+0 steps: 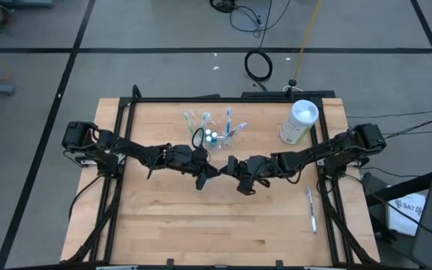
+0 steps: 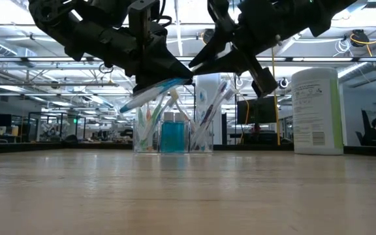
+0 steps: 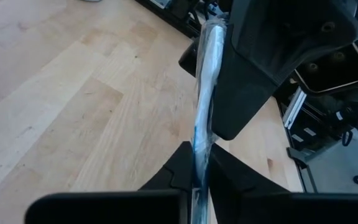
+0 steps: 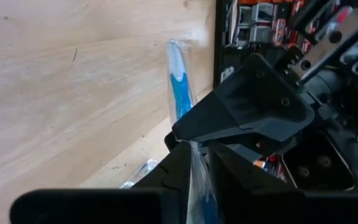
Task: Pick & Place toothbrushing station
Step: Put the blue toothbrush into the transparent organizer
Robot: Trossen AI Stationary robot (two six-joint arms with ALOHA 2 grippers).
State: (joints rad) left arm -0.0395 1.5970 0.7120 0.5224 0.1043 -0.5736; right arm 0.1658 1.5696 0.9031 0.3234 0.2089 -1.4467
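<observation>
Left gripper, in front of the clear cup and raised off the desk: pinched nearly shut on one end of a wrapped toothbrush. In the left wrist view, gripper clamped on the handle, with the toothbrush running straight out from it in a clear wrapper, blue showing through. Seen from desk height, gripper hanging above the wood, the toothbrush sloping down and away from it, in front of the cup.

Right gripper, tip to tip with the left one, also just in front of the cup, on the side nearer the white container. From its own wrist camera, set around the same toothbrush; impossible to tell whether gripping or slack. Left gripper directly opposite, very close.

Behind both, the cup upright on the desk, packed with more toothbrushes leaning outward, white, blue and green, plus a teal tube standing among them. Beside the cup, well apart, the taller white container upright. Far from the cup, near the desk's right edge, one more toothbrush flat on the wood.
</observation>
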